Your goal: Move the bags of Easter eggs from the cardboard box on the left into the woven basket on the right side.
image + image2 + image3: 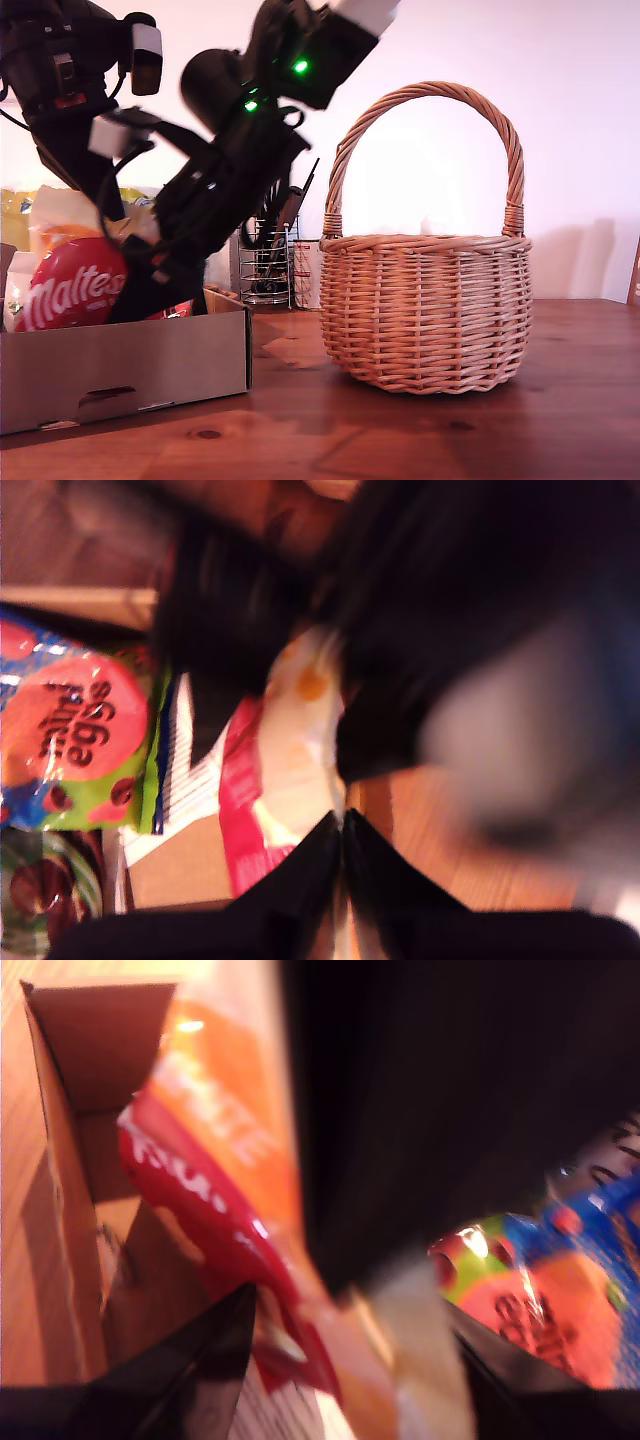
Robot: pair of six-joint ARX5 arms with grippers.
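Item 1, cardboard box (120,365): plain brown corrugated, low, on the wooden bench (420,440) at the exterior view's left, with a cut-out tab in its front wall.

Item 2, bags of Easter eggs: a red Maltesers pouch (72,285) stands upright in the box, its top above the rim. Behind it a pale cream and orange pouch (62,225). The first wrist view shows a blue and green "mini eggs" pouch (75,740) and a white pouch with a red stripe (275,790); all lie at or in the box. None is seen in the basket.

Item 3, woven basket (425,315): round tan wicker with a tall arched handle, on the bench at the exterior view's centre right, just beside the box but apart from it.

Item 4, my first gripper (343,825): over the white pouch, fingers closed tip to tip with only a hairline gap; whether they pinch the pouch cannot be told through the blur.

Item 5, my second gripper (350,1360): in the box, fingers spread wide on either side of the red pouch and a cream one; contact cannot be told.

Item 6, background: wire utensil holder (268,265) behind the box; yellow package (18,215) at the exterior view's left edge. Both black arms reach down into the box.
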